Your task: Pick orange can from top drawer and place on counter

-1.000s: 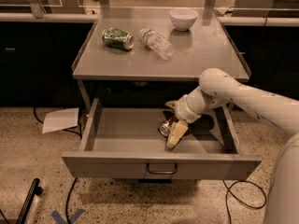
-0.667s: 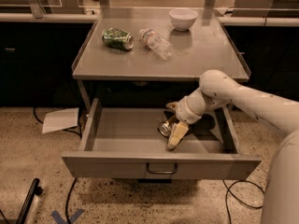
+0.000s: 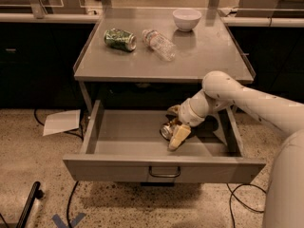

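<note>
The orange can lies on its side in the open top drawer, right of centre, with its shiny silver end facing the front left. My gripper reaches down into the drawer from the right and sits right at the can, straddling it. My white arm comes in from the right edge, over the drawer's right side. The counter is the grey tabletop directly above the drawer.
On the counter lie a green patterned can and a clear plastic bottle, with a white bowl at the back. A sheet of paper and cables lie on the speckled floor to the left.
</note>
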Robot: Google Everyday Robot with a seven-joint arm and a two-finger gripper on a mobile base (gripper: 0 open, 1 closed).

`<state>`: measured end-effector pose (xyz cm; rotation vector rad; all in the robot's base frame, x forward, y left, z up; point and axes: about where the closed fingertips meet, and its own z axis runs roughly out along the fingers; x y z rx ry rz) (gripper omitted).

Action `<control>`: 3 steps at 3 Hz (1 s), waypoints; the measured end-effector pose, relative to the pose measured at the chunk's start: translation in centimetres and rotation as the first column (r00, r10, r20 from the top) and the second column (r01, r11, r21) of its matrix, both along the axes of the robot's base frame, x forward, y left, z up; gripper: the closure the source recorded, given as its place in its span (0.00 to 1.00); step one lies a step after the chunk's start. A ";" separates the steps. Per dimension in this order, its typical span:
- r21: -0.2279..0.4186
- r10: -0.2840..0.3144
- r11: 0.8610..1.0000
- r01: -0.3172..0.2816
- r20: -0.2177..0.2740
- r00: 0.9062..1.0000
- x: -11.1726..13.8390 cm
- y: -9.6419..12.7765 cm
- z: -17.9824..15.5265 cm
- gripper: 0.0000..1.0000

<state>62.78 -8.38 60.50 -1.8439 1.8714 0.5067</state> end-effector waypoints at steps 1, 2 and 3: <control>0.000 0.000 1.000 0.000 0.000 1.000 0.0 0.0 0.0 0.39; 0.000 0.000 1.000 0.000 0.000 1.000 0.0 0.0 0.0 0.63; 0.000 0.000 1.000 0.000 0.000 1.000 0.0 0.0 0.0 0.87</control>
